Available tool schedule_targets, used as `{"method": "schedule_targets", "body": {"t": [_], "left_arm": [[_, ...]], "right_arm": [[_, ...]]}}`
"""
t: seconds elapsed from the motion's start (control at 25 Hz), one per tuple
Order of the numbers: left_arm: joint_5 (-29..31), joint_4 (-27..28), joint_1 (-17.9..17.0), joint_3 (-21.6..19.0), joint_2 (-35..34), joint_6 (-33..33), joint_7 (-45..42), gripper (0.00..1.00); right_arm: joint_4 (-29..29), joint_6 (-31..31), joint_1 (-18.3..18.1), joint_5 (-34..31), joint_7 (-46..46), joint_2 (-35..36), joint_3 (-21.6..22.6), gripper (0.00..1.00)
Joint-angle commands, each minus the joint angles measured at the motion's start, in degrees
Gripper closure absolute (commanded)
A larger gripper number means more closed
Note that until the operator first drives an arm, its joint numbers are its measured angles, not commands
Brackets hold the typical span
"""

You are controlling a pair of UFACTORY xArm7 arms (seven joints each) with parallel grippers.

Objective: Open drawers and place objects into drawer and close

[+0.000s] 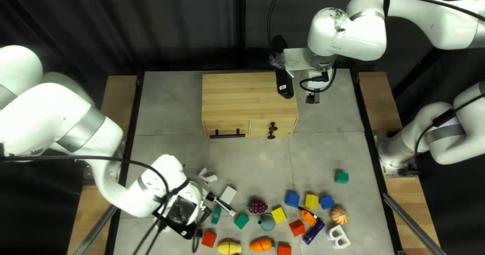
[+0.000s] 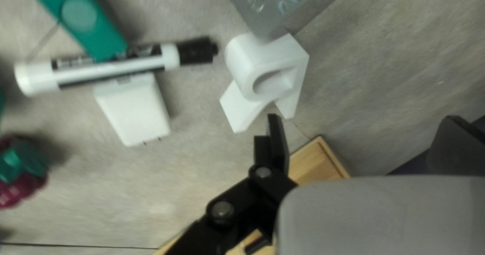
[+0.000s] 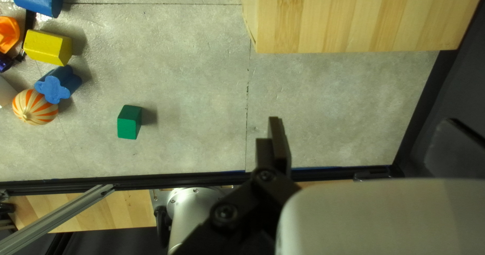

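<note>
While the left gripper (image 1: 201,223) hangs at the lower left of the top left view, its two fingers stand apart with nothing held, and a white angular piece (image 2: 270,75) lies ahead of them on the table. The right gripper (image 1: 312,98) is up at the upper right, just right of the wooden cabinet (image 1: 247,93), and it too is released, its fingers spread with nothing between them.

The cabinet sits at the upper centre. Its left drawer (image 1: 214,127), with a dark bar handle (image 1: 227,134), and its right drawer (image 1: 288,126), with dark knobs (image 1: 273,128), both look shut.

The loose objects are on the table outside the drawers. Near the left gripper, a black-and-white marker (image 2: 121,70) lies against one end of a white block (image 2: 134,113) and a green piece (image 2: 81,20).

Across the lower centre are the grapes (image 1: 257,206), a grey-green round piece (image 1: 267,222), a yellow lemon (image 1: 229,248) and an orange carrot (image 1: 262,245). Toward the lower right, a blue cylinder (image 1: 292,199) and a yellow block (image 1: 311,201) lie near a striped ball (image 1: 339,215) and a white letter (image 1: 338,237). A green block (image 1: 341,177) sits higher up, well apart from the grapes.
</note>
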Motion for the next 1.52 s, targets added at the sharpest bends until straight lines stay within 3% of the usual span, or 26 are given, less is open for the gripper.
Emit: {"method": "schedule_targets", "body": {"t": [0.04,0.44,1.0,1.52], "left_arm": [[5.27,-2.7,-0.27,-0.14,0.25,-6.95,-0.35,0.0],[12.76,-4.09,1.4,1.99,4.07,-16.69,-1.98,0.0],[11.38,-5.36,2.72,3.2,3.83,-16.02,-2.26,0.0],[9.88,-10.15,4.65,4.7,1.69,-23.47,-2.9,0.0]], "right_arm": [[0.0,0.0,0.0,0.0,0.0,0.0,0.0,0.0],[0.0,0.0,0.0,0.0,0.0,0.0,0.0,0.0],[0.0,0.0,0.0,0.0,0.0,0.0,0.0,0.0],[0.0,0.0,0.0,0.0,0.0,0.0,0.0,0.0]]}}
